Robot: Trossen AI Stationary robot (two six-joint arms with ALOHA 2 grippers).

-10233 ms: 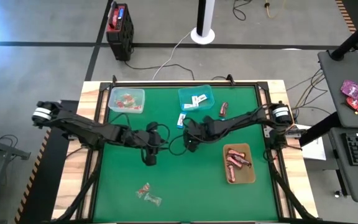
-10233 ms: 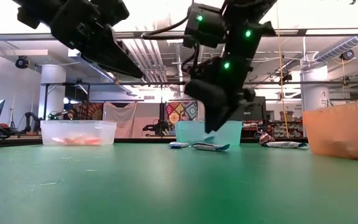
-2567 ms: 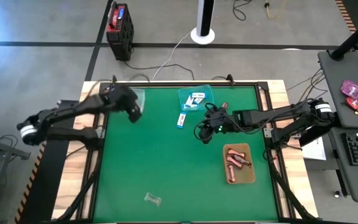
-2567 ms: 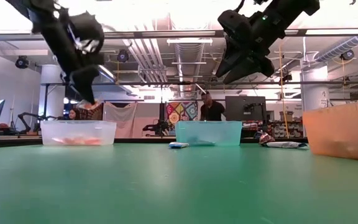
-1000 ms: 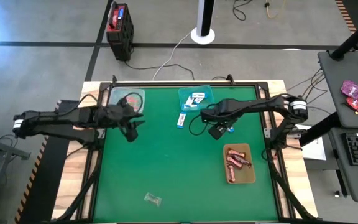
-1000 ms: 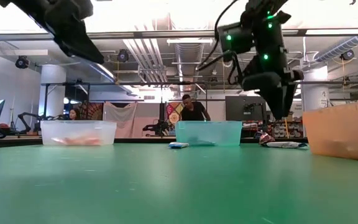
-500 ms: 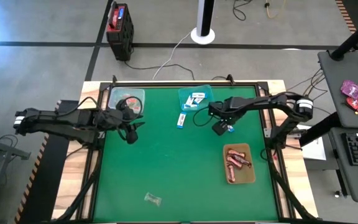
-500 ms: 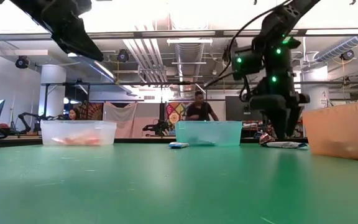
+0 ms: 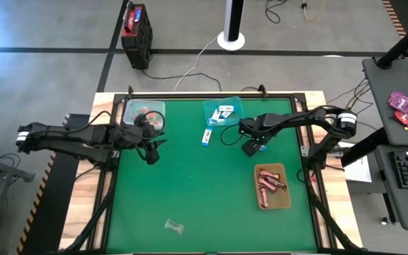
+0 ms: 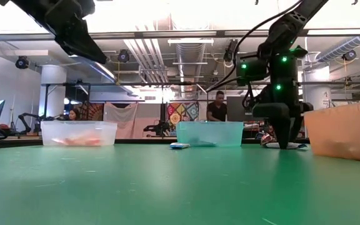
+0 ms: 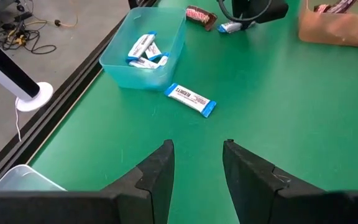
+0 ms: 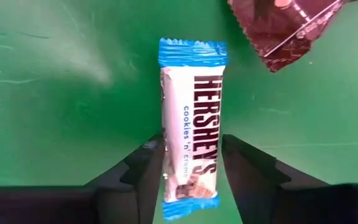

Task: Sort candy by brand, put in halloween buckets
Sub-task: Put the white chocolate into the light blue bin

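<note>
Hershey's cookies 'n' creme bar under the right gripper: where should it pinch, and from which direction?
Pinch the Hershey's cookies 'n' creme bar across its narrow width, on the two long edges near mid-length, coming straight down from above. It lies flat on the green table, so the sides are the only graspable faces. The right gripper already straddles it, open, fingers parallel to the long edges. Keep clear of the dark red-brown wrapper near one crimped end.

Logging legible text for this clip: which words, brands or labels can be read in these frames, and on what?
"HERSHEY'S" and "cookies 'n' creme": white-and-blue packet between the right hand's open fingers.
Loose white-and-blue packet beside the teal bucket: print too small to read.
Nothing else is legible.
</note>
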